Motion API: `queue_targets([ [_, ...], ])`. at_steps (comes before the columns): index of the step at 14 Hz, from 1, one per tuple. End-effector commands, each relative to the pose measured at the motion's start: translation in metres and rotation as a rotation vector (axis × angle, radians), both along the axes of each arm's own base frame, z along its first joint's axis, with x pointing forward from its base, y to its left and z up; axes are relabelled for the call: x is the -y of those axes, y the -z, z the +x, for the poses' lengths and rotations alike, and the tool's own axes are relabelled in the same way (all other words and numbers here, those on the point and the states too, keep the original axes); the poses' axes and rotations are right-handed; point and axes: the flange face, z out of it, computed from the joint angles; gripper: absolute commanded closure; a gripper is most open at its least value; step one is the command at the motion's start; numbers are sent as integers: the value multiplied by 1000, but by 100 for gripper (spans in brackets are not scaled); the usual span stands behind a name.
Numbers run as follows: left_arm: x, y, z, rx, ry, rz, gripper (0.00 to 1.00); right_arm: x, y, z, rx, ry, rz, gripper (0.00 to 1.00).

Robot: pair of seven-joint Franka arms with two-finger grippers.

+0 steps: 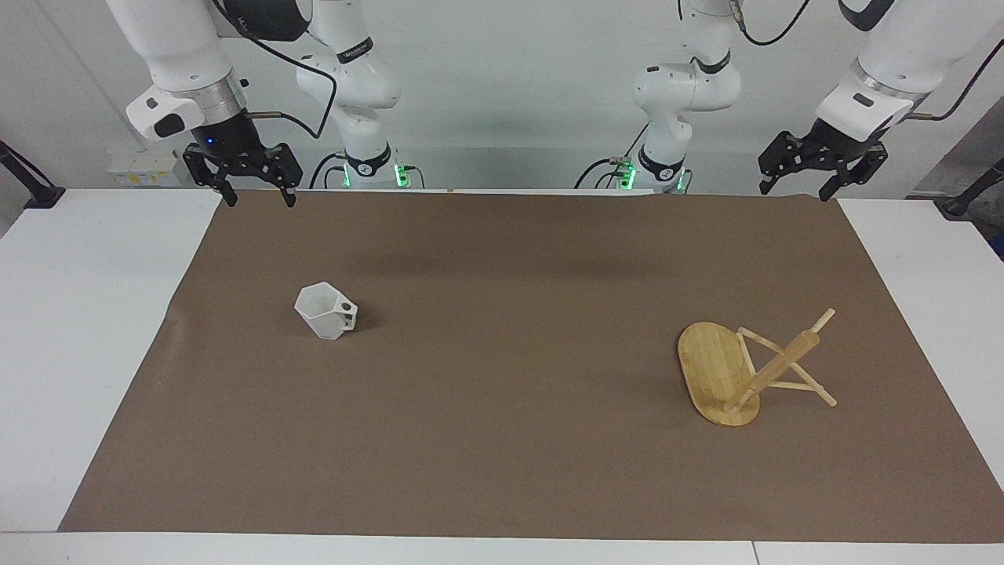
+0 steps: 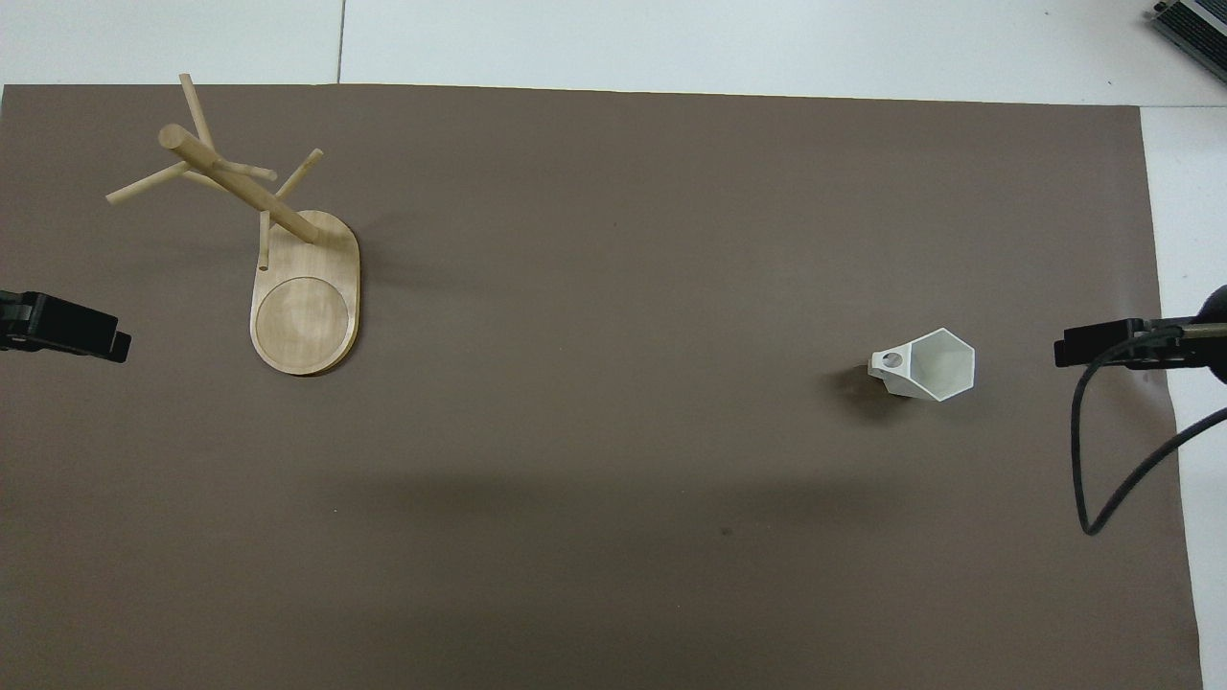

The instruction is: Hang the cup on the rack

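One cup (image 1: 325, 311) and one rack (image 1: 745, 370) are all we count on the brown mat (image 1: 502, 439); in the facing view the cup sits left of centre, standing upright with its handle toward the middle, and the rack stands at the lower right. We see two grippers raised at the frame's top corners, the right gripper (image 1: 252, 188) upper left and the left gripper (image 1: 794, 182) upper right, both spread wide and grasping nothing

Cup (image 1: 325, 311): white, smooth, matt, plastic-like. Rack (image 1: 718, 375): light bamboo, visible grain, satin finish. Mat (image 1: 502, 471): brown, matt, paper-like. Table (image 1: 70, 329): white, smooth.
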Motion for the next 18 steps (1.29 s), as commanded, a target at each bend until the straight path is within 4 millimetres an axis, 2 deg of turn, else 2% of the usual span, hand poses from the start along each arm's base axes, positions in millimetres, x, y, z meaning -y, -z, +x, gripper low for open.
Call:
queue_targets([
  [1, 2, -2, -3, 6, -4, 21, 0, 4, -4, -10, -1, -33, 18, 0],
  [2, 2, -3, -4, 0, -4, 21, 0, 7, -2, -8, 13, -31, 16, 0],
  [4, 1, -3, -4, 2, -6, 23, 0, 13, 18, -3, 53, -27, 11, 0],
  [7, 2, -3, -2, 15, -2, 21, 0, 14, 36, 5, 63, -28, 10, 0],
  [9, 3, -2, -2, 16, 0, 22, 0, 20, 64, 17, 54, -47, 15, 0],
  [14, 4, -1, -2, 20, 3, 21, 0, 40, 164, 64, 16, -67, 36, 0],
  [18, 4, 0, -3, 22, 2, 21, 0, 41, 209, 73, 9, -57, 46, 0],
])
